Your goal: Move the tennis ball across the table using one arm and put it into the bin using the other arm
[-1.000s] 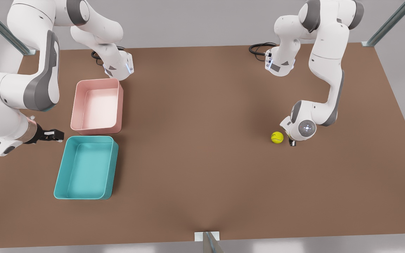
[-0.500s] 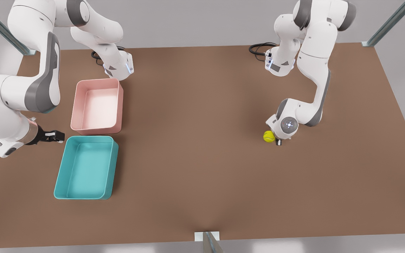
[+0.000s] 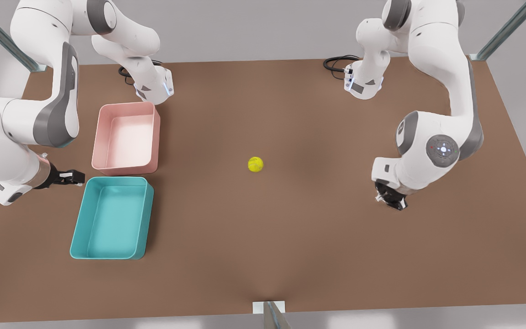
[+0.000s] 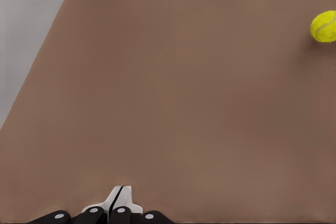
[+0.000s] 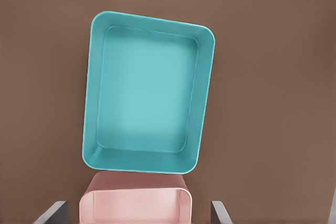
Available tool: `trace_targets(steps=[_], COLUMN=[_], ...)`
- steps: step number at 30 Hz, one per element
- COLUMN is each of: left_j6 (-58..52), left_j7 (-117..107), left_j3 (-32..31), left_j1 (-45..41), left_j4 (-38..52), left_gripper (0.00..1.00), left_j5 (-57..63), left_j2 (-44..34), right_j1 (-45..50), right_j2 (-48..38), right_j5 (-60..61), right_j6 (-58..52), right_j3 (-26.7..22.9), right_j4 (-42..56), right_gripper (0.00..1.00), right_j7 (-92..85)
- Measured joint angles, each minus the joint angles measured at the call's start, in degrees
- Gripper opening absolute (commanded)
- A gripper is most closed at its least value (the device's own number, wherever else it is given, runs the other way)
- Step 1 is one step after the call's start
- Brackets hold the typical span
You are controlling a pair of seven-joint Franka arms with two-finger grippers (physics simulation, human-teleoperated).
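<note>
A: Where was the tennis ball [image 3: 255,164]?

B: Loose on the table [image 3: 290,256], about the middle, touched by neither arm. It sat well apart from the bin [image 3: 79,224], which lay toward the front view's left, near edge. A pink tray [image 3: 100,137] stood just beyond the bin on its far side, the two close together.

A: And the arm on the front view's right?

B: That carried the left gripper [image 3: 391,199], high over the table and well to the right of the ball. In its wrist view the jaws were pressed tight together with nothing between them. I'd judge a clenched tip suits nudging a ball along rather than lifting it.

A: So the crossing was only half done?

B: By my reading, yes. The ball was roughly midway between the two grippers and not in the bin.

A: The other arm?

B: The right gripper [image 3: 69,177] waited at the front view's left, just beside the bin's far left corner. Its jaws were spread wide and empty, which I took as readiness to pick the ball up. Its wrist camera looked down on the bin, whose floor was bare.

A: Any risk?

B: A ball on a flat table could well roll, so the pickup might need care.
</note>
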Motion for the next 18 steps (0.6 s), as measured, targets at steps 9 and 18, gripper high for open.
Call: trace_targets(steps=[9, 18], left_j6=[-27.9, -36.7], left_j7=[-25.0, -41.5], left_j3=[-2.6, -4.9], left_j1=[1.1, 6.6], left_j4=[8.4, 7.5], left_gripper=[1.0, 1.0], left_j5=[2.4, 2.2], left_j2=[-5.6, -4.4], right_j1=[0.0, 28.7], right_j2=[0.4, 17.9], right_j5=[0.1, 12.9], right_j6=[0.0, 4.9], right_j3=[0.0, 0.6], right_j4=[0.0, 4.8], right_gripper=[1.0, 1.0], right_j7=[0.0, 7.6])
